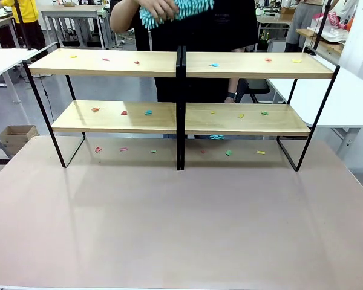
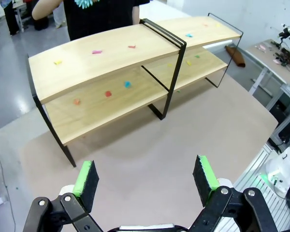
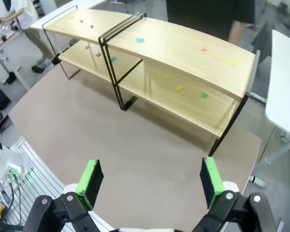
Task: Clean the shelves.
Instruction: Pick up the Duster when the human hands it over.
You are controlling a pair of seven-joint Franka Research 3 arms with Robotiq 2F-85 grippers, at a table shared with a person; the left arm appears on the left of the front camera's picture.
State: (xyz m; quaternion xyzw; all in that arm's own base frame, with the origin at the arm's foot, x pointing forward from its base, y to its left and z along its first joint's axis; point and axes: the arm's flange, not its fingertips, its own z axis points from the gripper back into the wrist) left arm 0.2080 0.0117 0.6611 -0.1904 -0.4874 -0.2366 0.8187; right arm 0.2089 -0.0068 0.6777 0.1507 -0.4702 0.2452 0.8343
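The shelves (image 1: 109, 63) stand across the far half of the table, two light-wood tiers on a black frame joined at the middle, also seen in the left wrist view (image 2: 111, 53) and right wrist view (image 3: 183, 48). Small coloured scraps (image 1: 148, 112) lie scattered on both tiers and on the tabletop beneath. Behind the shelves a person holds a teal fluffy duster (image 1: 175, 11) above the top tier. My left gripper (image 2: 145, 176) hangs open above the bare tabletop, well short of the shelves. My right gripper (image 3: 150, 179) is open too, nothing between its fingers.
The beige tabletop (image 1: 181, 223) stretches wide in front of the shelves. White tables stand at the left (image 1: 3, 60) and right (image 1: 351, 96), and a cardboard box (image 1: 15, 138) sits on the floor at the left. Another person stands far back left.
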